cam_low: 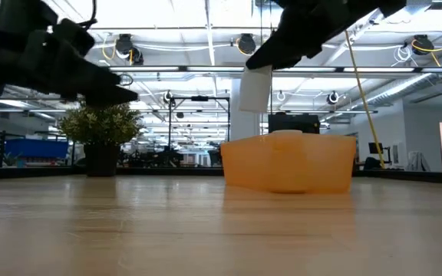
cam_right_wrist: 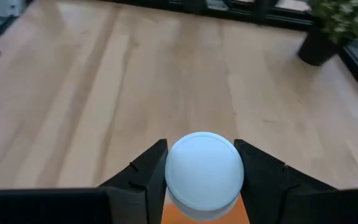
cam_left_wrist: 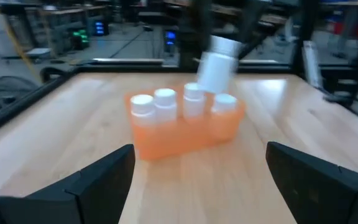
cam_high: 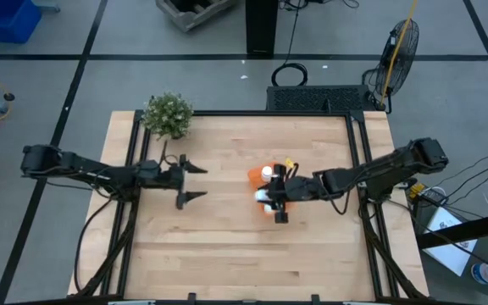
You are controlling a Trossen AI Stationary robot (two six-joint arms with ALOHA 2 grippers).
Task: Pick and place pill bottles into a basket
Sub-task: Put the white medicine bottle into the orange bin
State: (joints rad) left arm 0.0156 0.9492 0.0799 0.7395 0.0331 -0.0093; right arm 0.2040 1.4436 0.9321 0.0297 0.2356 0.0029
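Bottle (cam_right_wrist: pixel 204 172) in right claw (cam_right_wrist: pixel 201 163)

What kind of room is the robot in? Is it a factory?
Probably a robotics lab or workshop, not a home. Behind the wooden table the low view shows a big hall with ceiling lights and monitors, and a fan stands on the taped grey floor.

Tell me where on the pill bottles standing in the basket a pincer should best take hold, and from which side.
Probably the white cap end, from above. The four standing bottles sit upright in a tight row, with the orange basket walls covering their lower bodies, so only the tops stand clear. The right pincer holds the fifth bottle across its sides.
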